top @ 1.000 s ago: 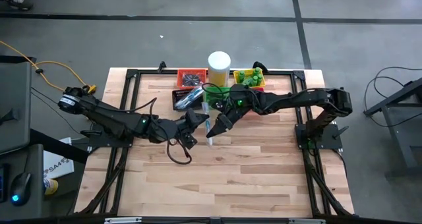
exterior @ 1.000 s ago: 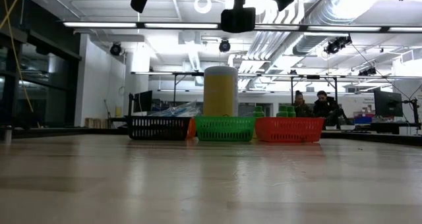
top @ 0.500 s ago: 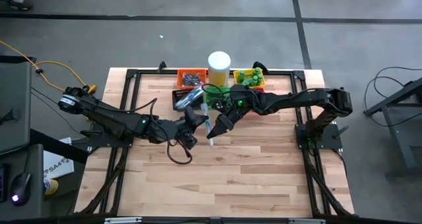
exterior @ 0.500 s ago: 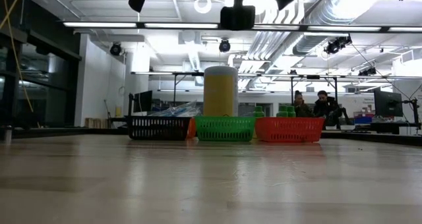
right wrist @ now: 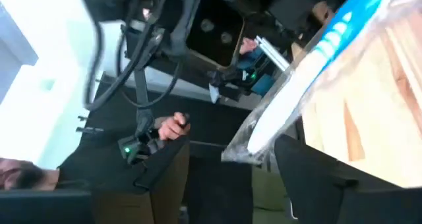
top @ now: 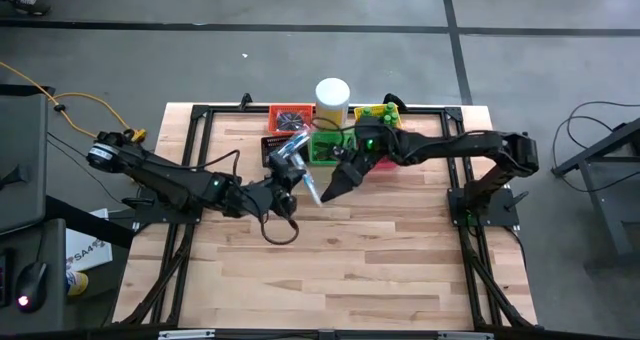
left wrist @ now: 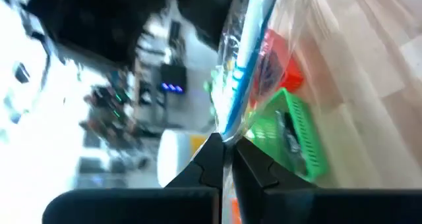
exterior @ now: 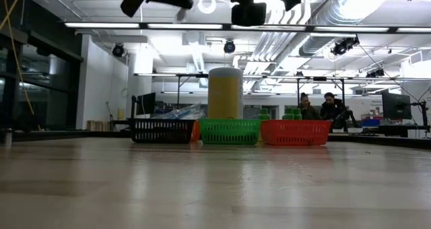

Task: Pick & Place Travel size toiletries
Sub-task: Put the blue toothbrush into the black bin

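Between both arms, left claw (top: 290,172) pinches toothbrush (top: 311,188)

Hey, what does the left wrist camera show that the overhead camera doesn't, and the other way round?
Only the left wrist view shows the left gripper's fingers pinched shut on the wrapper of the clear-wrapped toothbrush, close up.

Only the high view shows the layout: both arms meeting mid-table, the right gripper at the toothbrush's other end, the tall white cylinder behind the baskets, the whole table.

Both show the toothbrush held between the arms above the wood, with the green basket beyond it.
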{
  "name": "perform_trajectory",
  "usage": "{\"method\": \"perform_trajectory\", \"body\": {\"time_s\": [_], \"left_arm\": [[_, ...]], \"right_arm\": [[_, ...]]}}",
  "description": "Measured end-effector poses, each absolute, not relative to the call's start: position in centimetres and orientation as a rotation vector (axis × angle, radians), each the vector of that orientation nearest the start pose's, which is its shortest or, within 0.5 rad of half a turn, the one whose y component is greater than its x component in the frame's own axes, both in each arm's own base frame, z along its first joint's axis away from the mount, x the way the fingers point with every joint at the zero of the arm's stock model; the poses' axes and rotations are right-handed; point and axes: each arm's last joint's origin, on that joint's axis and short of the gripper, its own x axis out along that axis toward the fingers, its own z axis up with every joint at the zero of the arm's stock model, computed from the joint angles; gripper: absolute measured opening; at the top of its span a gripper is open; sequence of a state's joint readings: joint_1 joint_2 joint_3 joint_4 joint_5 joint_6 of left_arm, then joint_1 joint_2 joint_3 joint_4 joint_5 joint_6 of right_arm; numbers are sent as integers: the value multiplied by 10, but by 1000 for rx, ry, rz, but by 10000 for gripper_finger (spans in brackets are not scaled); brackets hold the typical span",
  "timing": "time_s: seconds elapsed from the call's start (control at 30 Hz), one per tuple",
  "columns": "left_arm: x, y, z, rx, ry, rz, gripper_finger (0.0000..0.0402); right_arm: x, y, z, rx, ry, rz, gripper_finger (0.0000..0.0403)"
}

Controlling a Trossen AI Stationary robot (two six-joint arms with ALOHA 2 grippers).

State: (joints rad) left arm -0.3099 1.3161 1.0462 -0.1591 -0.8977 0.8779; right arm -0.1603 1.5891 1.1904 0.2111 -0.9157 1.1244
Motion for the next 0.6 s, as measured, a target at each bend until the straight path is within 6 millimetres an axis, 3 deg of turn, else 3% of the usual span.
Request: {"method": "perform_trajectory", "body": {"time_s": [0.3,0.6], "left_arm": [[267,-23,296,574,736,501,8],[260,47,286,-101,733,689,8]], "right_arm": [[331,-70,330,1090,480,456,213],[316,-93,333,1035,449,374,211]]}}
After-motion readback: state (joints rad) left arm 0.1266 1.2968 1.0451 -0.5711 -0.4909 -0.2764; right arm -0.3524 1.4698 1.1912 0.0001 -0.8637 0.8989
